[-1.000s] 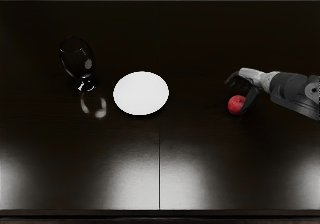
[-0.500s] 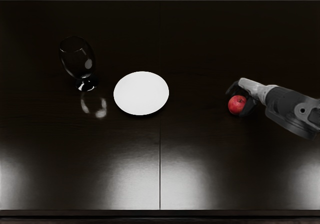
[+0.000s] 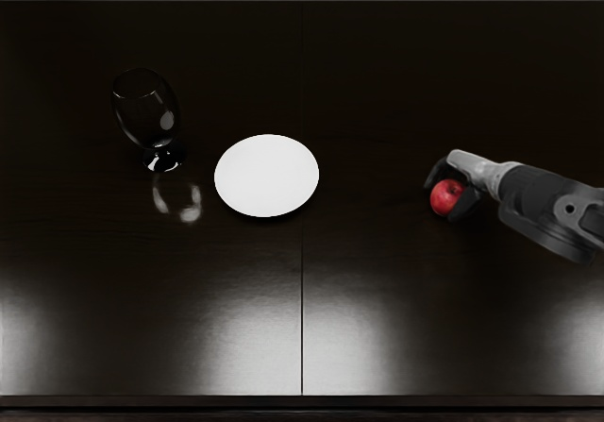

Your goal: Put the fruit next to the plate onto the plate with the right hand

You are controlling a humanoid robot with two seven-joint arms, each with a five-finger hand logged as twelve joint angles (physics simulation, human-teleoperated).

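Dark table [image 3: 302,328], white plate [image 3: 266,176], round apple [image 3: 445,196] clasped by right hand [image 3: 467,178]

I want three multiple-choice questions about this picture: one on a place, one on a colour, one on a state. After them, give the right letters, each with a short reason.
1. Where is the fruit relative to the plate?
A. on it
B. to its right in the picture, apart from it
C. to its left, touching it

2. What colour is the plate?
A. white
B. blue
C. red

3. What is the right hand doing?
A. lying flat, holding nothing
B. curling around the fruit
C. resting on the plate

Answers:
1 B, bare dark table shows between the plate and the fruit.
2 A, the plate is plain white.
3 B, the hand's dark fingers wrap around the red fruit.
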